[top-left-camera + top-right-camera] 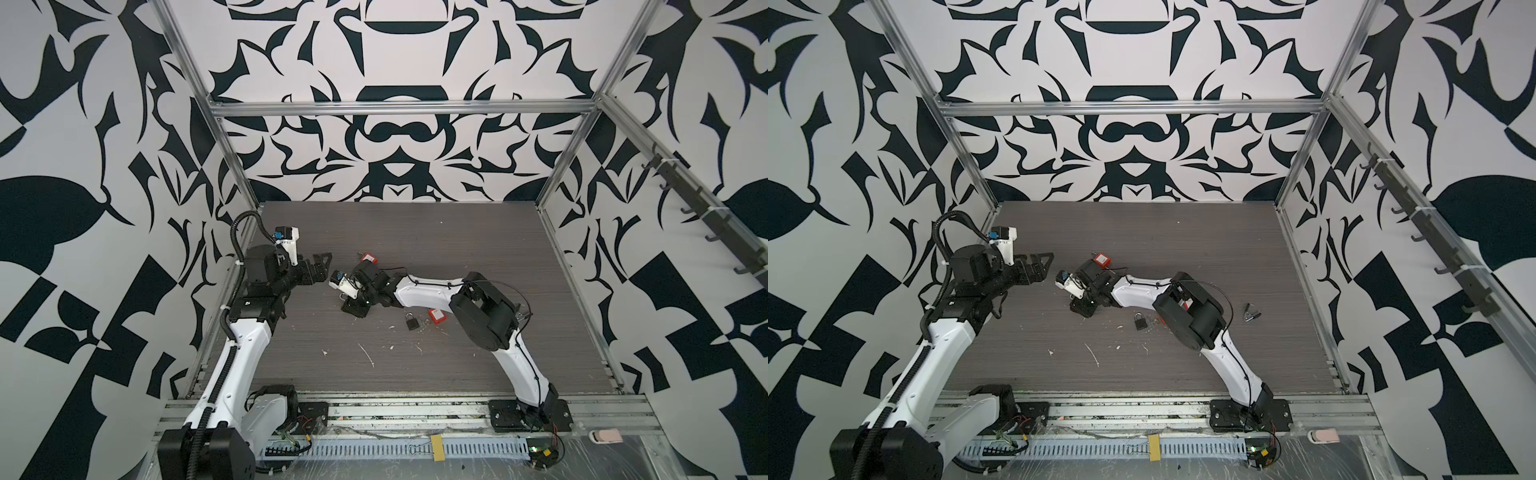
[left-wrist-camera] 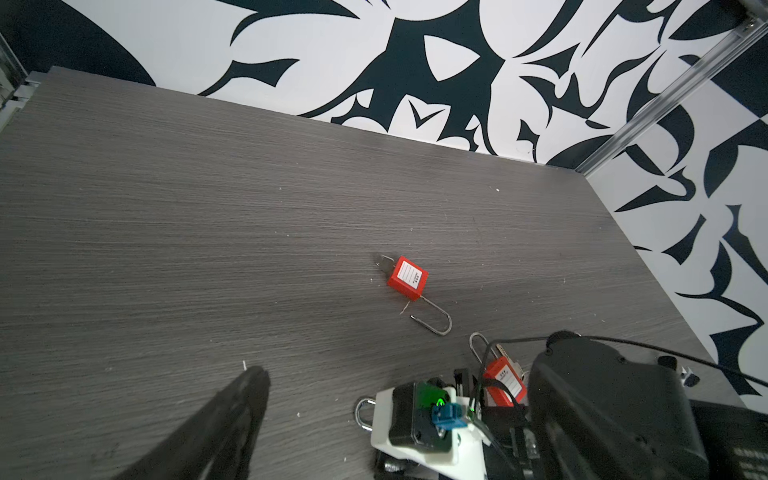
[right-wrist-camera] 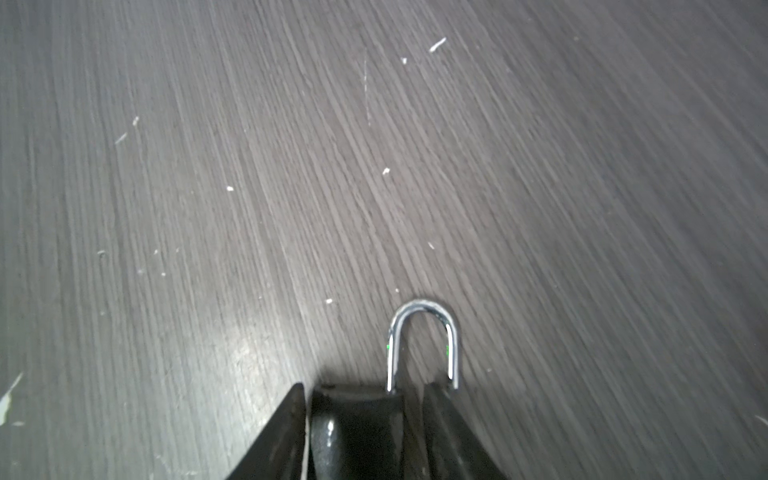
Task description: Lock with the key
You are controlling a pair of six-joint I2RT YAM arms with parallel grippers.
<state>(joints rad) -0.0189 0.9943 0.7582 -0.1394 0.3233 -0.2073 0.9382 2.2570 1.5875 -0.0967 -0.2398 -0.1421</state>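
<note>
Twin arms in matching livery: glossy white shells on the long links, black housings at every joint. The left arm [image 1: 249,340] wears a ribbed black conduit [image 1: 235,239] cinched by white zip ties; the right arm [image 1: 424,289] carries thin black wires [image 1: 530,361]. White wrist cameras [image 1: 286,239] show blue plugs. The left tool [image 1: 327,268] and right tool [image 1: 353,311] are matt black.

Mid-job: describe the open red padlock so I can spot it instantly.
On the grey table, look past the right arm toward the back wall. A red padlock lies flat there in the open. Unlike the other red padlock tucked by that arm's elbow, its shackle is swung free at one end.
</note>
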